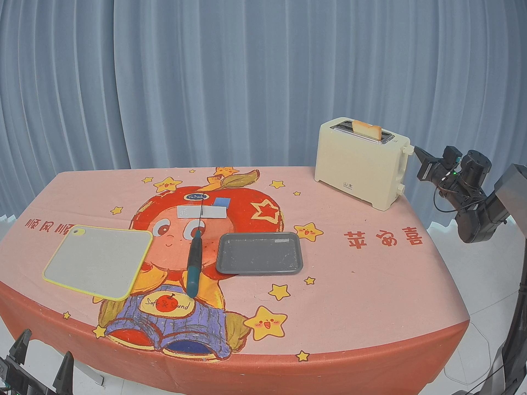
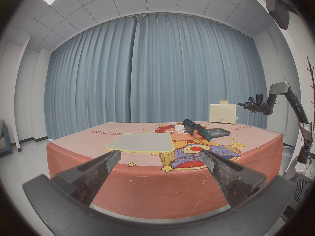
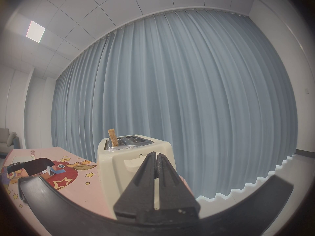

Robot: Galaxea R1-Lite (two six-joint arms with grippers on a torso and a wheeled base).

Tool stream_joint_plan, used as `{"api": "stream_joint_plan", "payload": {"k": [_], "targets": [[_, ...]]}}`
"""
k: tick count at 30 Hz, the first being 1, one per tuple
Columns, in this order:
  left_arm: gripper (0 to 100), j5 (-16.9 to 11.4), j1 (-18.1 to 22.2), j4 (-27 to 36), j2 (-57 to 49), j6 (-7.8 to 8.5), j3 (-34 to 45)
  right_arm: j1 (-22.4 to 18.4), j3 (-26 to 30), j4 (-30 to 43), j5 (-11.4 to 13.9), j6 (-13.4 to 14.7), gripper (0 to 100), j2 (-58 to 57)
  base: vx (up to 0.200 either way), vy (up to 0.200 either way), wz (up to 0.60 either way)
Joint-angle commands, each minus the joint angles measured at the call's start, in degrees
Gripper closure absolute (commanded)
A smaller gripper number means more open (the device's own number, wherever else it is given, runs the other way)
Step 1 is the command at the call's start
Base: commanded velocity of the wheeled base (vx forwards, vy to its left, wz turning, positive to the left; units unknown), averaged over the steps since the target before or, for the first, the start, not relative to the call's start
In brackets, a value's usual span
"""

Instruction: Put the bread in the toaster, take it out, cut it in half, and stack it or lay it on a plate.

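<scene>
Printed tablecloth [image 1: 357, 292] covers the table. Head view: we find bread [image 1: 366, 130] upright in the toaster [image 1: 359, 163] at two o'clock, with the right gripper [image 1: 418, 151] at its lever [image 1: 407, 150] — presumably to work it. Left wrist view: left gripper [image 2: 157, 164] jaws spread, empty. Right wrist view: jaws shut together, holding nothing.

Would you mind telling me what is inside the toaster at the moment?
A slice of bread stands in a slot of the toaster, its top sticking out above the rim. The toaster's walls hide the rest of the slice and the bottom of the slots.
</scene>
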Motion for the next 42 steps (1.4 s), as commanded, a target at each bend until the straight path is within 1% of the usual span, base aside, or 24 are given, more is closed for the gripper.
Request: {"api": "stream_joint_plan", "payload": {"k": [1,5,11,17,42], "targets": [[0,0.01,0.02,-0.01,0.09,-0.01,0.48,0.08,0.54,-0.02,0.06,-0.38,100,0.29,0.000,0.000,0.00],[0,0.01,0.02,-0.01,0.09,-0.01,0.48,0.08,0.62,1.21,0.06,-1.17,100,0.64,0.000,0.000,0.00],[0,0.01,0.02,-0.01,0.09,-0.01,0.48,0.17,1.33,2.00,-0.03,-1.26,100,0.81,0.000,0.000,0.00],[0,0.01,0.02,-0.01,0.09,-0.01,0.48,0.26,2.03,3.41,-0.03,-2.14,100,1.69,0.000,0.000,0.00],[0,0.01,0.02,-0.01,0.09,-0.01,0.48,0.70,3.17,4.38,-0.03,-3.46,100,4.42,0.000,0.000,0.00]]}}
